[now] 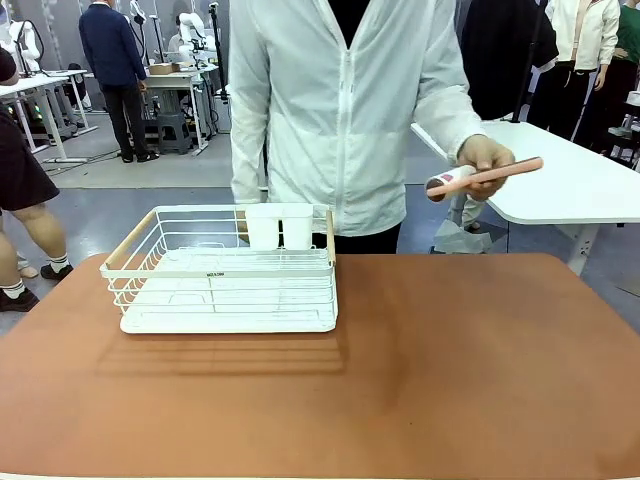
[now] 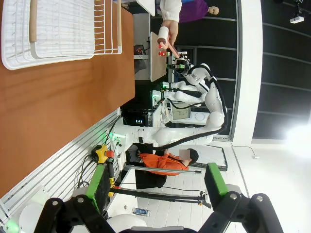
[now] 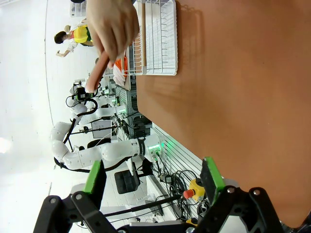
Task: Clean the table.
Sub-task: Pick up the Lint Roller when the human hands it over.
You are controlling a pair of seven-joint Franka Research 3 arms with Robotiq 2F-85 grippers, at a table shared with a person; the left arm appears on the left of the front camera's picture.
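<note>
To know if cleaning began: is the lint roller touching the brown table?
Apart. The front view shows the hand holding the lint roller up, clear of the table.

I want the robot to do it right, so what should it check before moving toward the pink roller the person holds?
1. Right gripper open: ok.
2. Left gripper open: ok.
3. Pink-handled roller held out in the person's hand: ok.
4. Handle end sticking out free: ok.
5. White rack well left of roller: ok.
6. Dirt on the table: cannot tell.

The white rack sits on the table.
</note>
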